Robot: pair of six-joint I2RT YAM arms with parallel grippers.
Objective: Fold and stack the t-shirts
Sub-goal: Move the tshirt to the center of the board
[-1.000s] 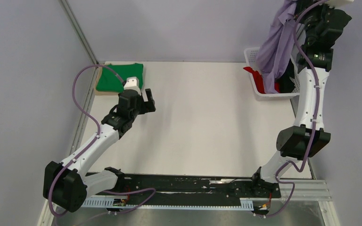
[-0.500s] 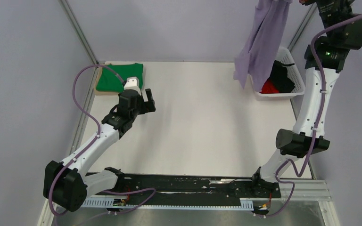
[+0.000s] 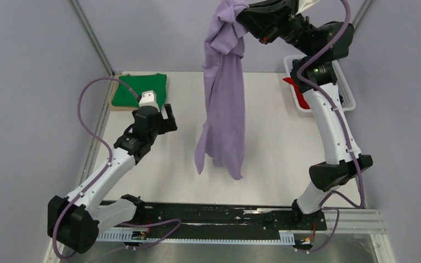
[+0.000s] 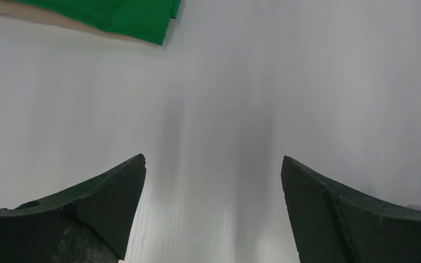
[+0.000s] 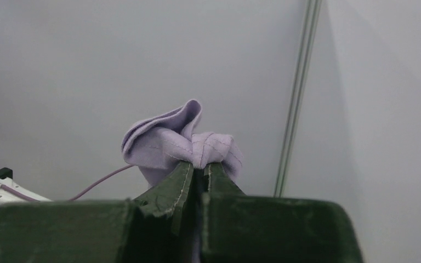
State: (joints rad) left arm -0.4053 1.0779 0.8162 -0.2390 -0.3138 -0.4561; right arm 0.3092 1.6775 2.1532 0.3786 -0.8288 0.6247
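Observation:
A lilac-purple t-shirt (image 3: 223, 109) hangs long and bunched above the middle of the table. My right gripper (image 3: 242, 12) is shut on its top, high near the back wall; in the right wrist view the pinched lilac cloth (image 5: 183, 145) bulges just past the gripper (image 5: 200, 166). A folded green t-shirt (image 3: 137, 89) lies at the back left, its corner green t-shirt (image 4: 126, 16) showing in the left wrist view. My left gripper (image 3: 168, 115) stands open over bare table just in front of it, left gripper (image 4: 212, 164) holding nothing. A red t-shirt (image 3: 301, 97) peeks from the basket.
A white lattice basket (image 3: 346, 94) stands at the back right, partly behind my right arm. A folded tan t-shirt lies under the green shirt. Metal frame posts run up the back corners.
My right arm swung left from over the basket to the table's middle, carrying the lilac t-shirt, which now hangs full length. The left arm shifted only slightly.

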